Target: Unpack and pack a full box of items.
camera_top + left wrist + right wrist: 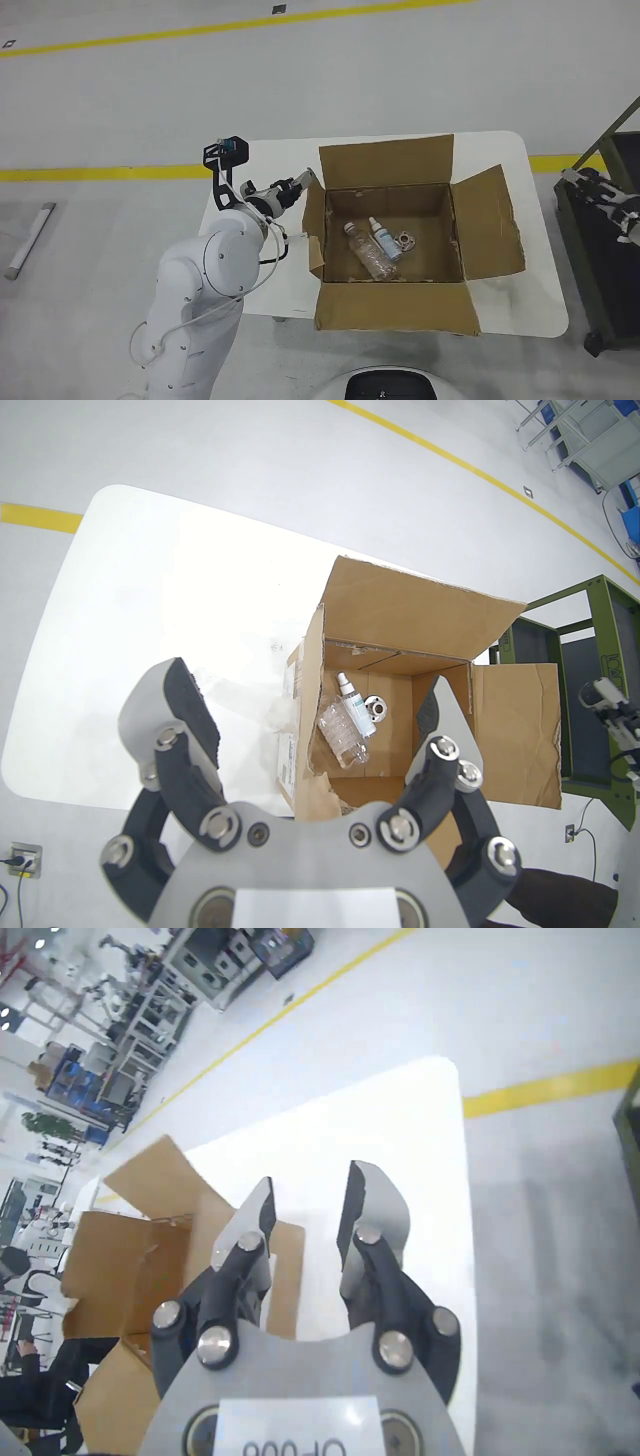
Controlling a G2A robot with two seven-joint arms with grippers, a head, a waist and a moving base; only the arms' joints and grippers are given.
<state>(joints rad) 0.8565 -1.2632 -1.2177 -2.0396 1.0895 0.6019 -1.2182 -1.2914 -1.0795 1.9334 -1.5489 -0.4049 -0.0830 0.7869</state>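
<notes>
An open cardboard box stands on the white table. Lying on the box's floor are a clear plastic bottle, a small white spray bottle and a metal flange. My left gripper hovers beside the box's left flap, open and empty. In the left wrist view the left gripper looks down on the box, clear bottle, spray bottle and flange. My right gripper is open and empty just right of the table, with the box off to one side.
A green metal cart stands on the floor just right of the table, with my right gripper over it. All of the box's flaps are folded outward. Bare table lies left of the box.
</notes>
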